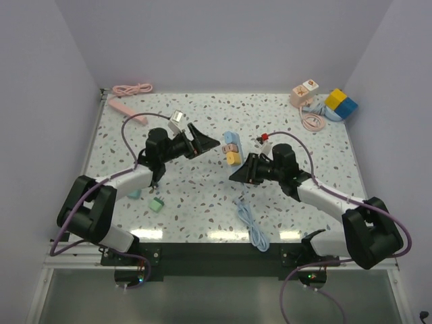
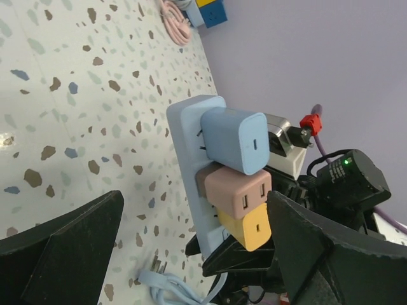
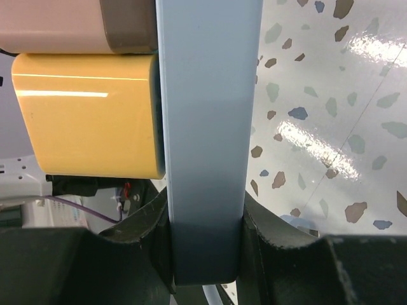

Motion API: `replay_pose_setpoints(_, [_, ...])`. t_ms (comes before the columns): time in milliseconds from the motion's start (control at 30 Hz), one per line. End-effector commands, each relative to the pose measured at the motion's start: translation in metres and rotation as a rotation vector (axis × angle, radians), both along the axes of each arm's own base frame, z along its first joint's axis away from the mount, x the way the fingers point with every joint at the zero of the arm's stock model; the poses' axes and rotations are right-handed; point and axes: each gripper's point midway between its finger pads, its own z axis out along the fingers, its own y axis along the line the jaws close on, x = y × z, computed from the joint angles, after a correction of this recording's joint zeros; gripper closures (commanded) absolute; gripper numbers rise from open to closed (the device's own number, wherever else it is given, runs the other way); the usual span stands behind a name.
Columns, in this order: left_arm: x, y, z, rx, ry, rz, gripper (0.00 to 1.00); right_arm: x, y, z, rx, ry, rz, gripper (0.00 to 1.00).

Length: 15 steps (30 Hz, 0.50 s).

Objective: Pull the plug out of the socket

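Left tool (image 1: pixel 210 142) gapes wide, empty, just left of the pale blue plastic socket strip (image 1: pixel 231 148), mid-tabletop (image 1: pixel 189 196). The strip carries a blue cube plug (image 2: pixel 235 140). Right tool (image 3: pixel 203 254) clamps the strip's near end. Risk: with an end-only hold, pulling may twist the strip loose.

Centre of your left wrist view: a pale blue power strip (image 2: pixel 186 190) carries a blue plug (image 2: pixel 232 140), pink plug (image 2: pixel 235 190) and yellow plug (image 2: pixel 251 230). The blue plug seems partly unseated, prongs showing.

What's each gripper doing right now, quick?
Left gripper: open, holding nothing.
Right gripper: closed on the blue power strip.
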Motion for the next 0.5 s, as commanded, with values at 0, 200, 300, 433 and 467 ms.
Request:
replay_pose_setpoints(0, [0.004,0.01,0.0,0.032,-0.028,0.062,0.0,0.001,0.006,0.031,0.039,-0.116,0.056,1.0])
replay_pose_setpoints(200, [0.018,-0.007,0.022,0.149,-0.106,0.075,0.0,0.015,-0.032,0.002,-0.263,-0.067,-0.071,1.0])
replay_pose_setpoints(300, [0.006,-0.034,0.019,0.228,-0.084,0.02,0.0,0.022,-0.05,-0.001,-0.358,-0.071,-0.151,1.0])
replay_pose_setpoints(433, [-0.027,-0.069,-0.007,0.272,0.022,-0.087,0.0,0.029,-0.064,-0.001,-0.412,-0.063,-0.242,1.0])
replay_pose_setpoints(467, [-0.033,-0.073,-0.012,0.271,0.042,-0.094,0.01,0.031,-0.065,-0.001,-0.418,-0.056,-0.257,1.0])
